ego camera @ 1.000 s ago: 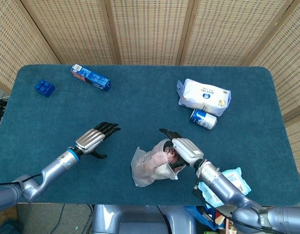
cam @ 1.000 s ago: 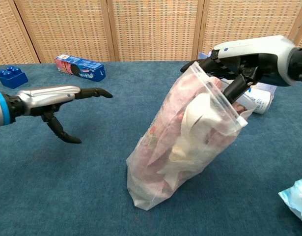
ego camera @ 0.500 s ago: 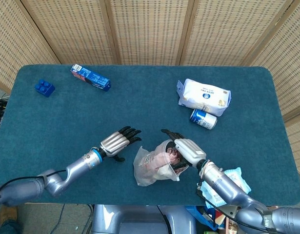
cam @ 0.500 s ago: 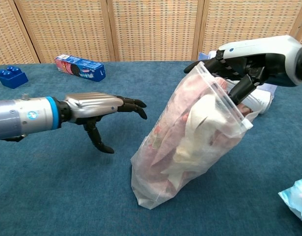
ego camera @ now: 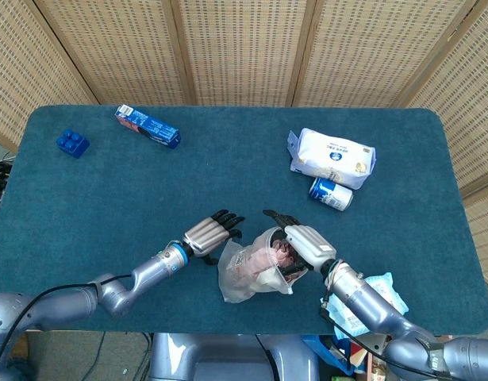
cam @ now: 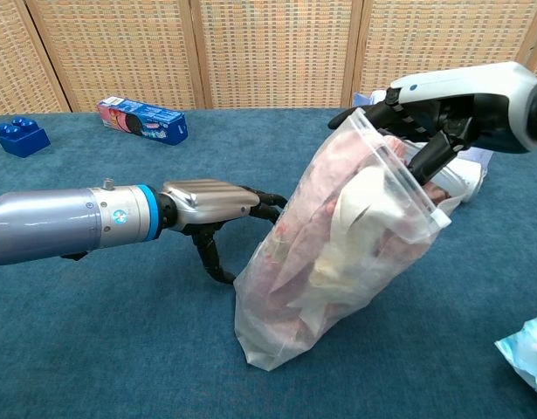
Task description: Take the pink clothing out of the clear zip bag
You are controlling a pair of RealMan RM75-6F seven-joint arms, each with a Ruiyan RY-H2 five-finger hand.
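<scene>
A clear zip bag (cam: 338, 253) (ego camera: 247, 274) stuffed with pink and cream clothing (cam: 351, 218) stands tilted on the blue table near its front edge. My right hand (cam: 434, 113) (ego camera: 303, 246) grips the bag's open top rim, fingers hooked into the mouth. My left hand (cam: 220, 209) (ego camera: 214, 234) is open, fingers stretched toward the bag's left side, fingertips at or just touching the plastic; nothing is in it.
A blue snack box (ego camera: 147, 126) and a blue toy brick (ego camera: 72, 143) lie at the back left. A white pouch (ego camera: 333, 157) and a small can (ego camera: 331, 194) sit at the back right. A light-blue packet (ego camera: 370, 302) lies by the front right edge.
My left hand has travelled right across the table, from well clear of the bag to its left side. The right hand keeps holding the bag's rim, which shifted slightly.
</scene>
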